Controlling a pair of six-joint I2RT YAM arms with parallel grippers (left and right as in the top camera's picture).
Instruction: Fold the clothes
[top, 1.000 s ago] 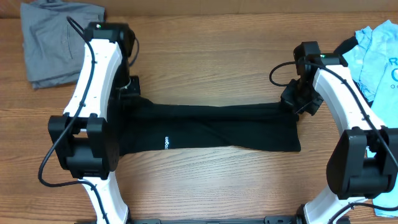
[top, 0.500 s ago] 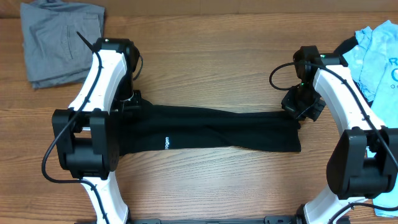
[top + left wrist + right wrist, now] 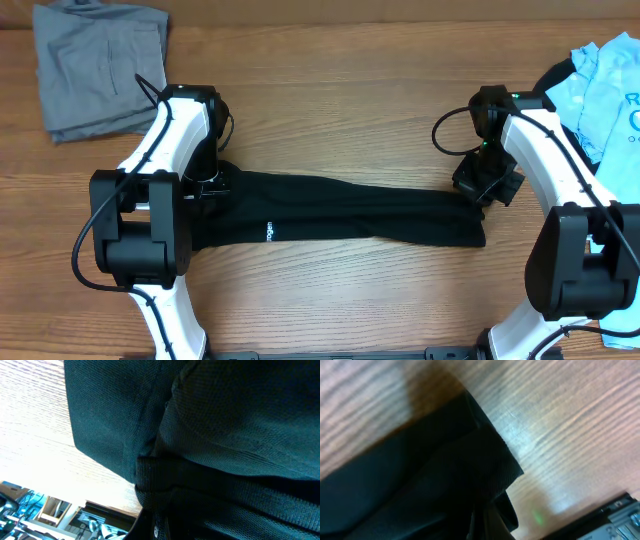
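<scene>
The black shirt (image 3: 350, 215) lies as a long narrow band across the middle of the table, with a small white logo mark (image 3: 268, 232) near its left part. My left gripper (image 3: 212, 185) is shut on the band's far left edge. At the far right edge my right gripper (image 3: 478, 190) is shut on the fabric. In the left wrist view black mesh fabric (image 3: 225, 425) fills the middle and right and bunches into the jaws at the bottom. The right wrist view shows a folded black corner (image 3: 490, 470) pinched over bare wood. Grey trousers (image 3: 95, 65) lie at the far left corner; a light blue T-shirt (image 3: 610, 90) lies at the far right.
Bare wooden tabletop (image 3: 330, 110) stretches behind the shirt and in front of it. Both arm bases (image 3: 140, 250) stand at the near edge, left and right of the band.
Both grippers have drawn toward the near side, taking the shirt's far edge with them. The black band is now narrower and sits lower on the table.
</scene>
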